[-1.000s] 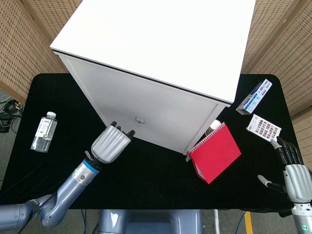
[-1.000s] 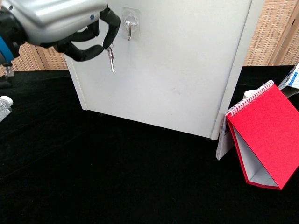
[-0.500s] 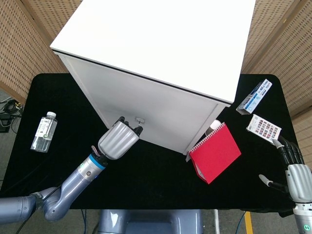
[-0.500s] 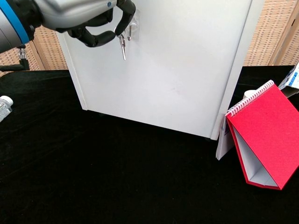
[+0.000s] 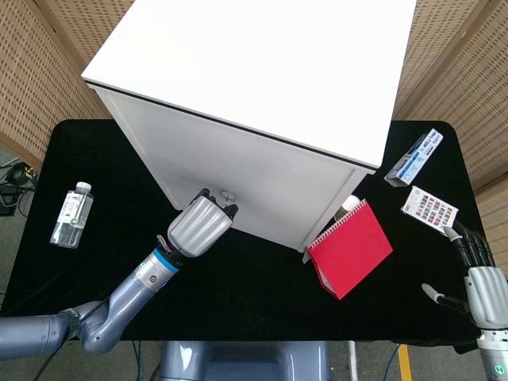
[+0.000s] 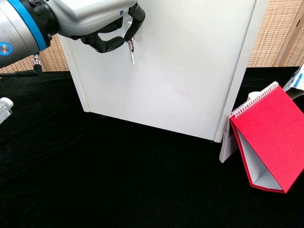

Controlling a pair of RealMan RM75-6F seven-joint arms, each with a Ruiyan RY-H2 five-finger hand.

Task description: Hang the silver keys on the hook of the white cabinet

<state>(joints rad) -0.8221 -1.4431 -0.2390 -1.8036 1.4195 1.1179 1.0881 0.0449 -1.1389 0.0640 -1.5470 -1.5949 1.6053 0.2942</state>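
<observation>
1. Left hand (image 6: pixel 90 21) raised vs cabinet front (image 6: pixel 180 71); fingers (image 6: pixel 135 19) pinching silver keys (image 6: pixel 131 50) at top, blade dangling free so ring can catch.
2. Keys right at hook (image 5: pixel 228 195); hook hidden in chest view, seating unclear.
3. Right hand (image 5: pixel 476 270) idle above tabletop (image 5: pixel 254 294), fingers loosely spread, holding nothing.

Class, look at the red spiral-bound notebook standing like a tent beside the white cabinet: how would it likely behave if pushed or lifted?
The red notebook stands open as a tent on the black table, so a push would probably slide it or fold it flat. Its covers look thin; lifted by one, the other would likely swing on the spiral. It seems light. Its top corner sits close against the white cabinet, which may steady it.
</observation>
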